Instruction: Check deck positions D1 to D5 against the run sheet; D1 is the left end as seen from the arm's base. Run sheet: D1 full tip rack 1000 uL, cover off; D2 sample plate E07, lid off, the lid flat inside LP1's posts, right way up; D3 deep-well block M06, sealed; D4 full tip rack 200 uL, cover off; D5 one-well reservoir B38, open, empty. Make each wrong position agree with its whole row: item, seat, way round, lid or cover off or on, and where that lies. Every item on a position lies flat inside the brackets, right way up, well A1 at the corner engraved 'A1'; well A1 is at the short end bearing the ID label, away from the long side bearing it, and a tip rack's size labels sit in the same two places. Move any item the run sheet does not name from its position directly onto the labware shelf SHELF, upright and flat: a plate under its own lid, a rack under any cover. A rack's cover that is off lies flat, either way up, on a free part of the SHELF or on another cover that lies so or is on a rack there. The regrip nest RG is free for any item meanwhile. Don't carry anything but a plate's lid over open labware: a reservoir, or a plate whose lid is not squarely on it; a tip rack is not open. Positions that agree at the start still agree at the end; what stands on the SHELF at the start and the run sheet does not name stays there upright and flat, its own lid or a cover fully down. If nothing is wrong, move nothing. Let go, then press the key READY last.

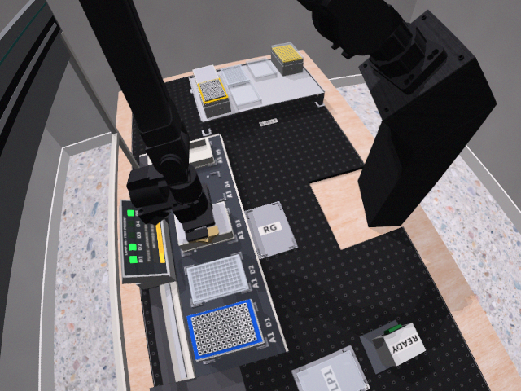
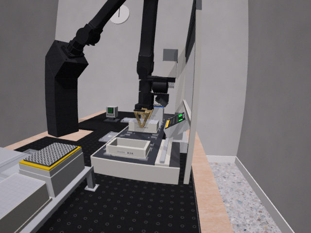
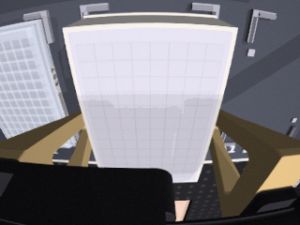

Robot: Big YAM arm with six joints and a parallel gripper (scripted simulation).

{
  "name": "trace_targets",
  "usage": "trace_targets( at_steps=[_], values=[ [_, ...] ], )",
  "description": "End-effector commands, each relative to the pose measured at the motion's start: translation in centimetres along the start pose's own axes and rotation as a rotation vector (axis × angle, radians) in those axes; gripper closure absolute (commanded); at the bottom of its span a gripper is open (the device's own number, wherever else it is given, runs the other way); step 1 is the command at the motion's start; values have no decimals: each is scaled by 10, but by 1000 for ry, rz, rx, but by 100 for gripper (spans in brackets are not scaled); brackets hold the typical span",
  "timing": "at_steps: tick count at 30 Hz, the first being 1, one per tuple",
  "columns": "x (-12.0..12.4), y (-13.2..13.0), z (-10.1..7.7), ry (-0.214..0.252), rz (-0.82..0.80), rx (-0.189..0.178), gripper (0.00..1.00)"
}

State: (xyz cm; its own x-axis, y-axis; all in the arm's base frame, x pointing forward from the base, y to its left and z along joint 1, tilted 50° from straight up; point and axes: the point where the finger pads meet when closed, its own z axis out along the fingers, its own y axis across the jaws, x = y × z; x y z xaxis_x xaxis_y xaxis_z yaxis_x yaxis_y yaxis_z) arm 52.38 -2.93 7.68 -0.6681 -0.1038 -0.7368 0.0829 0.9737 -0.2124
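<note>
My gripper (image 1: 201, 238) (image 2: 142, 119) (image 3: 150, 112) is shut on the sealed deep-well block (image 1: 224, 215) (image 2: 153, 124) (image 3: 150, 69) at D3, its tan fingers on the block's two long sides. The block sits low at the deck, between the brackets. A blue-framed tip rack (image 1: 222, 330) without a cover stands at D1. An open well plate (image 1: 216, 278) (image 3: 25, 82) lies at D2. D4 (image 1: 218, 185) is bare. A white one-well reservoir (image 1: 202, 151) (image 2: 128, 149) stands open at D5. A yellow-framed tip rack (image 1: 212, 90) (image 2: 50, 156) without a cover stands on the SHELF (image 1: 290, 85).
The SHELF also holds a covered yellow rack (image 1: 287, 56) and several clear lids or plates (image 1: 246, 94). The RG nest (image 1: 271, 229), the LP1 pad (image 1: 330, 372) and the READY key (image 1: 400, 347) lie right of the deck. A status panel (image 1: 142, 239) (image 2: 177, 119) stands beside the deck.
</note>
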Motion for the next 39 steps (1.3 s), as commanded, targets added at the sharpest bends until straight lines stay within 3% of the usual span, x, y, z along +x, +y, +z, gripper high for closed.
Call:
trace_targets(
  at_steps=[1,24,39],
  values=[
    [-9,3,0,-25,-6,-5,100],
    [-5,-2,9,-16,-2,1,100],
    [-6,0,4,-16,0,-2,100]
  ],
)
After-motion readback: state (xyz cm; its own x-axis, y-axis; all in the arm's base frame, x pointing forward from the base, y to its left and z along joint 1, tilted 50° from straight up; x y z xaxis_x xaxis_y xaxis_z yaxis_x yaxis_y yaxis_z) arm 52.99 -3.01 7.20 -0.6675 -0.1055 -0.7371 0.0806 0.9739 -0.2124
